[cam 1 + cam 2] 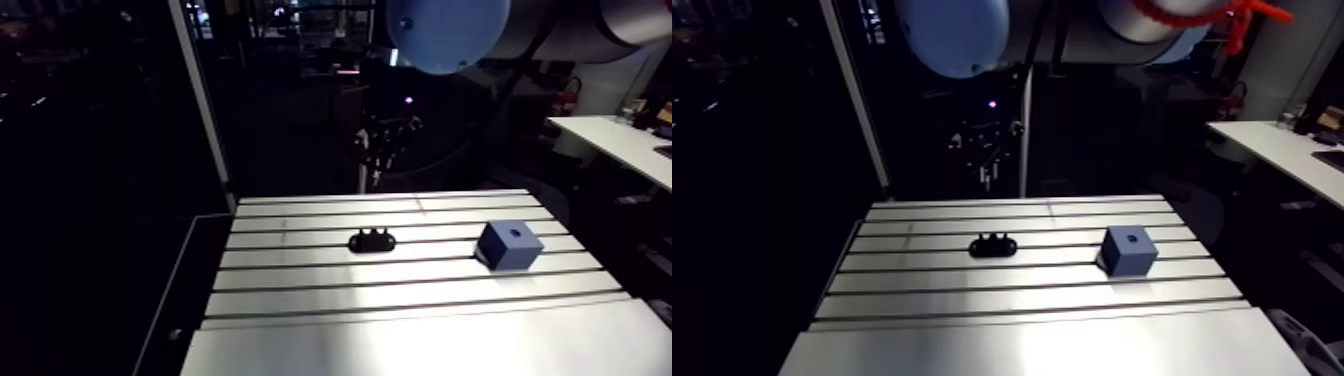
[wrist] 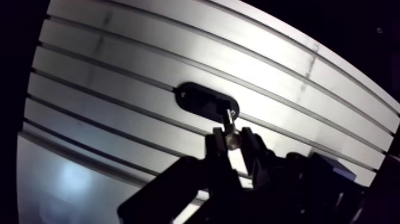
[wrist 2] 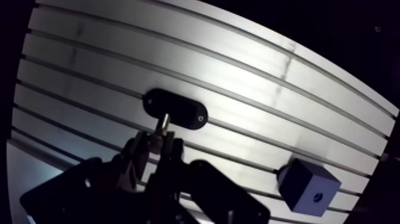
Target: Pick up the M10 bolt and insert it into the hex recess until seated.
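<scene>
Gripper (image 2: 233,142) clamps the M10 bolt (image 2: 229,123) high above the black holder (image 2: 199,98), so pick-up looks done; transfer beside it to the blue block (image 3: 306,182), and seating in the hex recess (image 3: 317,195), remain.

The M10 bolt (image 2: 230,126) is a short, pale metal piece, clamped at its head end between the 2 fingers of the gripper (image 2: 234,143). Its shank points out past the fingertips. In the wrist view the shank's tip shows over 1 rounded end of the black oval holder (image 2: 205,101); whether it touches the holder cannot be told.

The hex recess (image 3: 317,195) shows as a small dark hole in the middle of the top face of a blue block (image 3: 306,187); its outline is too small to make out. The block sits flat on the table, well apart from the holder, to the holder's right in the arm view.
</scene>
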Motion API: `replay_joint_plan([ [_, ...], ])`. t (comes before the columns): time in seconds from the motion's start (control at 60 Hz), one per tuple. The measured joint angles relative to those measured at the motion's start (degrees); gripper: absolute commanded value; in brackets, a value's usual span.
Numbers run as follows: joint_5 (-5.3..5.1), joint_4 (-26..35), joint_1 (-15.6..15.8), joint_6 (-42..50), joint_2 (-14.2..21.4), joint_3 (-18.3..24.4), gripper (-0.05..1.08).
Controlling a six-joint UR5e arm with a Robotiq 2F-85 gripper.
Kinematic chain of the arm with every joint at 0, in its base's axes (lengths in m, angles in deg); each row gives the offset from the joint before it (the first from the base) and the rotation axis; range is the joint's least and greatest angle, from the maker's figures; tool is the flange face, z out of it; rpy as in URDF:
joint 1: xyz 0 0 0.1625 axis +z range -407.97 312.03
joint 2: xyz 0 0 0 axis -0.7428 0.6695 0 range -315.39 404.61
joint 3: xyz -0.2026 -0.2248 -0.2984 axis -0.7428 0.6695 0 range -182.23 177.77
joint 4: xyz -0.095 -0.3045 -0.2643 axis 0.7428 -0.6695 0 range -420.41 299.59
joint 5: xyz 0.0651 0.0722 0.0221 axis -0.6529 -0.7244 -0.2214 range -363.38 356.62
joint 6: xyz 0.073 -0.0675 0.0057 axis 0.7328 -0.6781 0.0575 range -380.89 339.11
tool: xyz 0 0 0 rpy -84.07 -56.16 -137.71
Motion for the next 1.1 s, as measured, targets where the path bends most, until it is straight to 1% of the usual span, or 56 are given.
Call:
replay_joint_plan([
  [0.1,0.07,3.3,-1.7,-6.1,0.7,1.2,0.93],
  [0.367,0.26,10.2,-6.5,-16.9,2.4,3.5,0.93],
  [0.483,0.57,13.6,-8.6,-20.7,2.9,4.7,0.92],
  [0.567,1.08,16.2,-10.2,-22.9,2.9,5.8,0.92],
  [0.733,2.76,20.2,-13.0,-25.9,1.9,8.1,0.92],
  [0.85,4.46,21.5,-14.9,-27.9,0.6,9.3,0.92],
  [0.967,6.48,22.0,-16.5,-29.9,-0.3,10.1,0.92],
  [1.033,7.32,22.1,-17.2,-30.6,-0.7,10.3,0.92],
  [1.1,7.85,22.1,-17.7,-31.1,-1.0,10.5,0.91],
])
